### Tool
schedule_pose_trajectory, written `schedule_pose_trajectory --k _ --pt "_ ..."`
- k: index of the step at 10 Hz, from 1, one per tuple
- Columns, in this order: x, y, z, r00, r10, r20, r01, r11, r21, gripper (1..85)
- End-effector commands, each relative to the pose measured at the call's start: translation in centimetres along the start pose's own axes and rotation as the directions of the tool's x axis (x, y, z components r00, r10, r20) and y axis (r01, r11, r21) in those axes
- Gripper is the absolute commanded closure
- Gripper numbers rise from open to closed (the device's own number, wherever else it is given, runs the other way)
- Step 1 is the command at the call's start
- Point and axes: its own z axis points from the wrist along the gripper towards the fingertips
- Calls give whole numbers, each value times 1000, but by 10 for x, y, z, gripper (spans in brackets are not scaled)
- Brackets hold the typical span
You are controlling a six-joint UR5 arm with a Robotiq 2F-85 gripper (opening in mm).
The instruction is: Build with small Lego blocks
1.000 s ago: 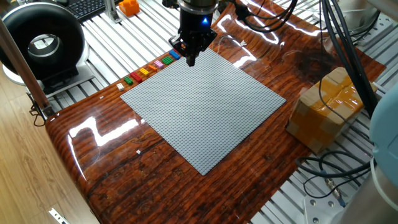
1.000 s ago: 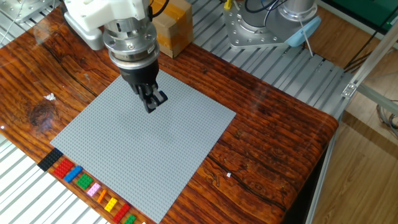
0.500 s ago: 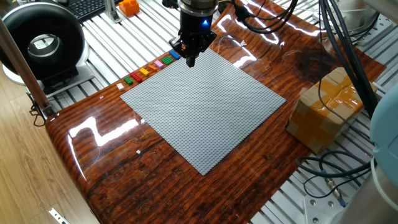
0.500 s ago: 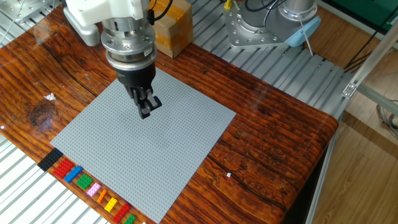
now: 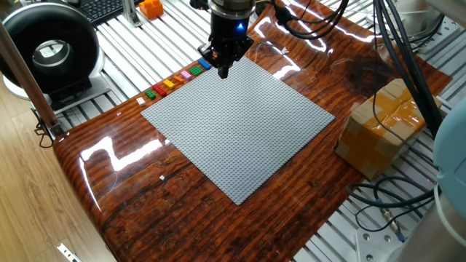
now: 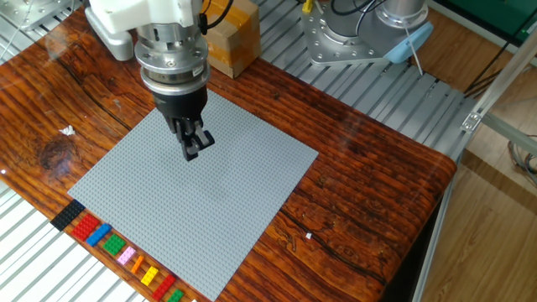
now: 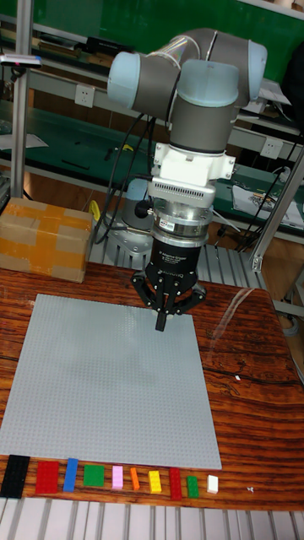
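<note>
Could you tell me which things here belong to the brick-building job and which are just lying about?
Belong to the job:
small bricks in a row
grey baseplate
gripper, above the baseplate

Just lying about:
cardboard box
orange object
round black device

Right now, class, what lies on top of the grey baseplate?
Nothing: the grey baseplate is bare, no bricks on it. The small Lego blocks lie in a row beside its edge. The pincer hangs above it, hiding a small patch.

Large grey square studded baseplate (image 7: 110,380) lies bare, free all over. Row of small mixed-colour Lego blocks (image 7: 110,478) lines one edge; tan taped cardboard box (image 7: 46,239) off opp. corner.
</note>
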Motion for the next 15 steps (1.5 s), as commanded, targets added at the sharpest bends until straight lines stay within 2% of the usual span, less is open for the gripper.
schedule_pose_trajectory --k 1,3,4,5,6,7,10,13,15 --pt "13 8 -2 996 -75 -48 74 997 -39 847" --pt "-8 -9 -12 989 -115 -97 111 993 -47 847" --pt "-16 -15 -13 986 -133 -103 128 990 -54 847" --pt "-19 -15 -11 987 -130 -99 126 991 -39 847" --pt "-25 -10 -7 986 -138 -95 134 990 -49 847" --pt "-32 -6 -4 986 -137 -92 134 990 -39 847" --pt "-34 0 -2 989 -118 -90 114 992 -51 847" --pt "-42 -5 -2 998 -19 -63 17 1000 -24 847" --pt "-50 -5 -1 999 43 -33 -43 999 -22 847"
